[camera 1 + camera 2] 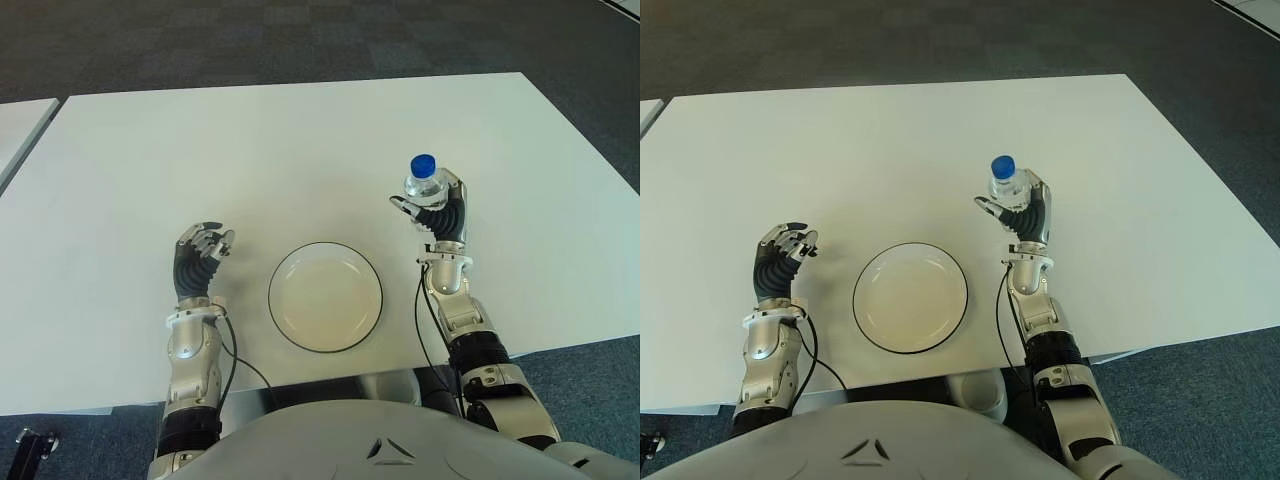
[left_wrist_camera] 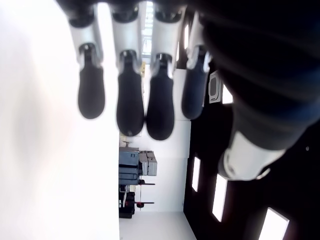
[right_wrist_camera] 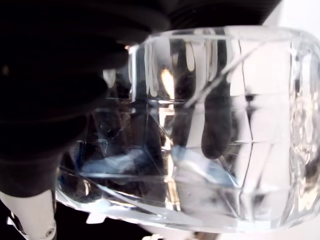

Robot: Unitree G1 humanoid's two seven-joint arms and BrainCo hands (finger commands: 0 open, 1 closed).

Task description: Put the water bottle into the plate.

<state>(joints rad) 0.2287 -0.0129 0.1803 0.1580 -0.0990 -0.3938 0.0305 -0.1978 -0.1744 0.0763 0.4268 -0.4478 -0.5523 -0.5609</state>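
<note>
Left eye view: the right hand [image 1: 437, 215] grips the water bottle [image 1: 426, 187] upright, blue cap uppermost, above the white bench [image 1: 300, 150] and to the right of the plate [image 1: 325, 296], which lies unoccupied near the bench's front edge; the left hand [image 1: 200, 258] shows to the left of the plate, fingers curled and holding nothing. The step in hand appears to be the carry; the next move calls for a shift leftward and toward the robot, then a lowering inside the rim. Right eye view: same arrangement, bottle and plate clearly apart. Left wrist view: four dark fingertips [image 2: 130, 107] hang bent, with nothing between them. Right wrist view: the clear bottle wall fills the frame, fingers visible through it, confirming the closed grasp the head views only suggest.
</note>
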